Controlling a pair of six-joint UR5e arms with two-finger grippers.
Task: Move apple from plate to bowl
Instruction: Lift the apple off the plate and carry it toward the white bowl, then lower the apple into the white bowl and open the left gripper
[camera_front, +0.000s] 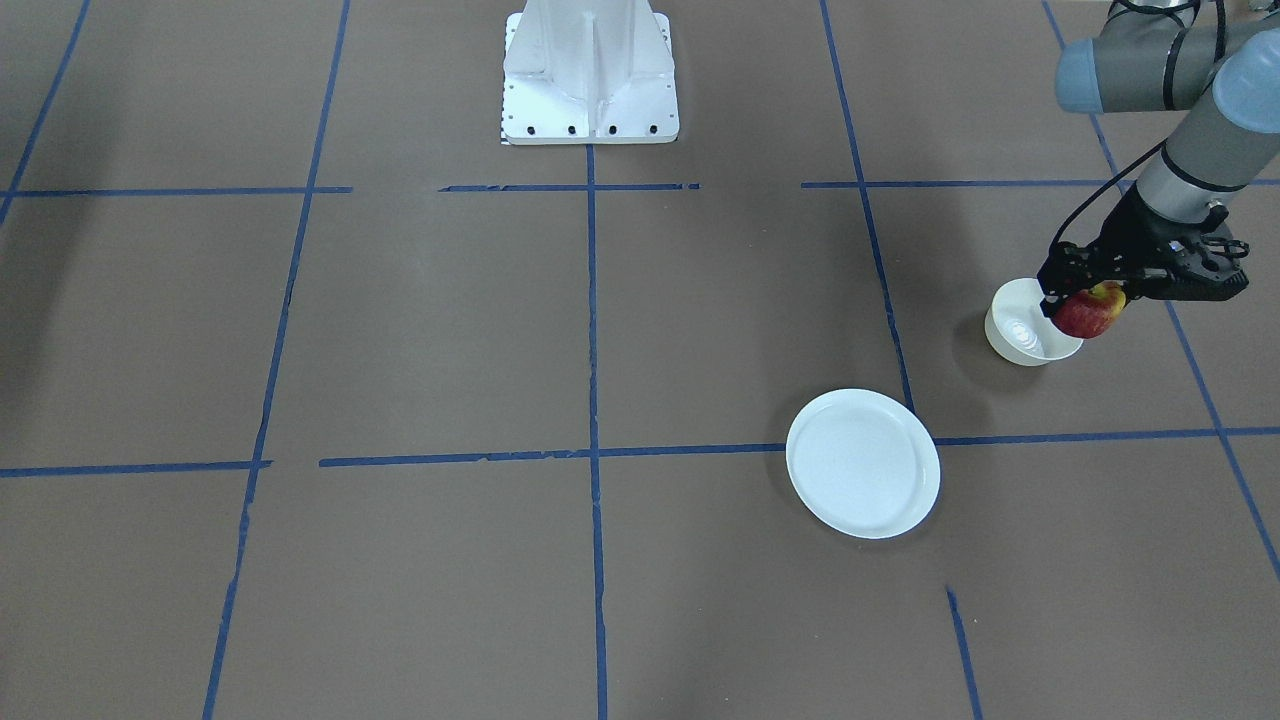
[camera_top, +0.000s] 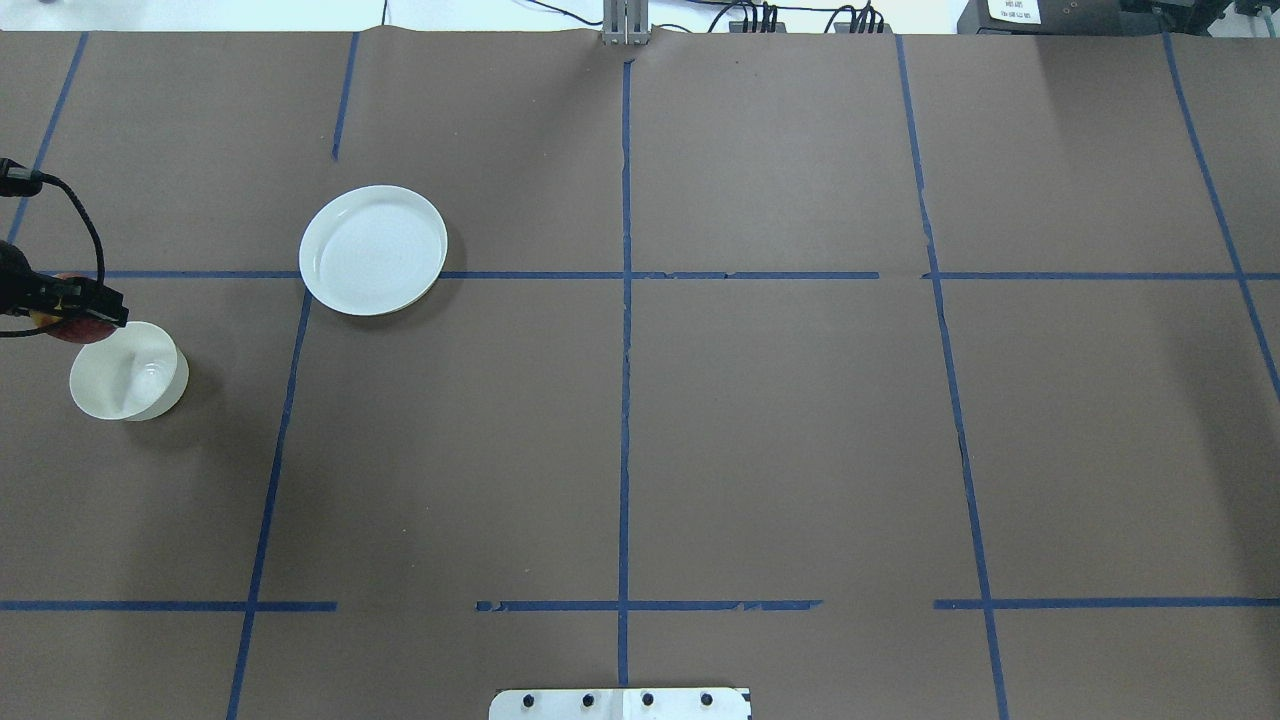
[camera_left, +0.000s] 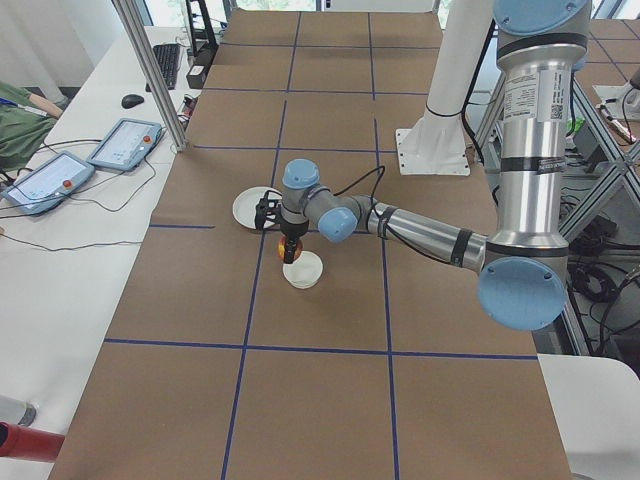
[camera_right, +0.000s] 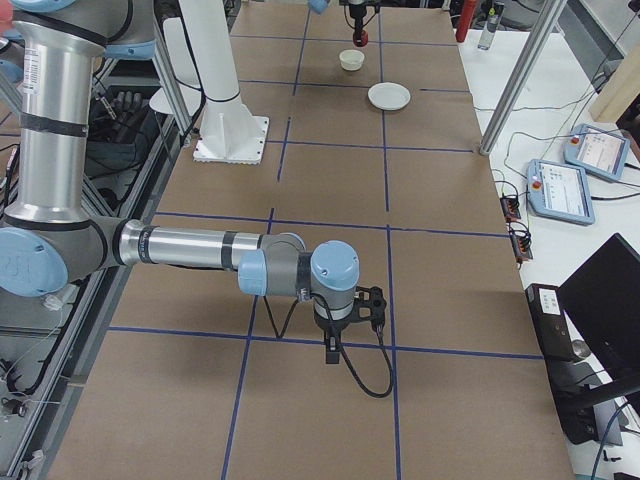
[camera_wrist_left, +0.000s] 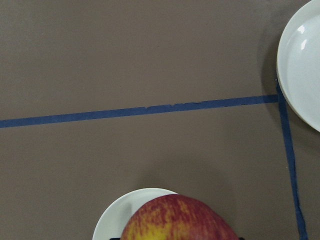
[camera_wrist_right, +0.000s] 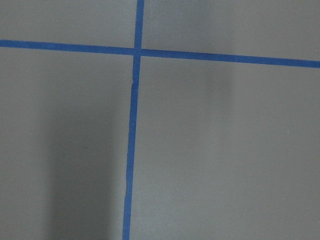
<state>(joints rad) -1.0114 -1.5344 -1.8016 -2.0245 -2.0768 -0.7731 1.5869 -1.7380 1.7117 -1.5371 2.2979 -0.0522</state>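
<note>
Release stage, read outward from the robot's base. The right gripper (camera_right: 332, 352) is seen only in the exterior right view, hanging low over the table (camera_front: 400, 350) at a crossing of the blue tape lines (camera_front: 592, 300) and well apart from all task items. Whether its jaws are open cannot be told, and its wrist camera shows only table and tape.

On the robot's left side stands the bowl (camera_front: 1020, 335), upright and with nothing in it. Above it, the left gripper (camera_front: 1088, 296) points down with its jaws clamped on opposite sides of the apple (camera_front: 1088, 315), which hangs clear of the table. The governing relation is apple to bowl mouth:
- **Front-facing and overhead views:** the apple overlaps the bowl's rim on the robot's left, not its centre.
- **Left wrist view:** the bowl's rim shows just past the apple's upper-left edge.
- **Exterior left view:** the apple sits almost straight above the bowl.

The offset is therefore judged slight, with some of it due to camera angle. Because the bowl is barely wider than the apple, the apple probably needs centring over the mouth, with a small shift toward the robot's right, before lowering and letting go. A drop from the rim side could tip the bowl or bounce the apple out.

Farther out lies the plate (camera_front: 862, 463), flat and bare, well apart from the bowl.
</note>
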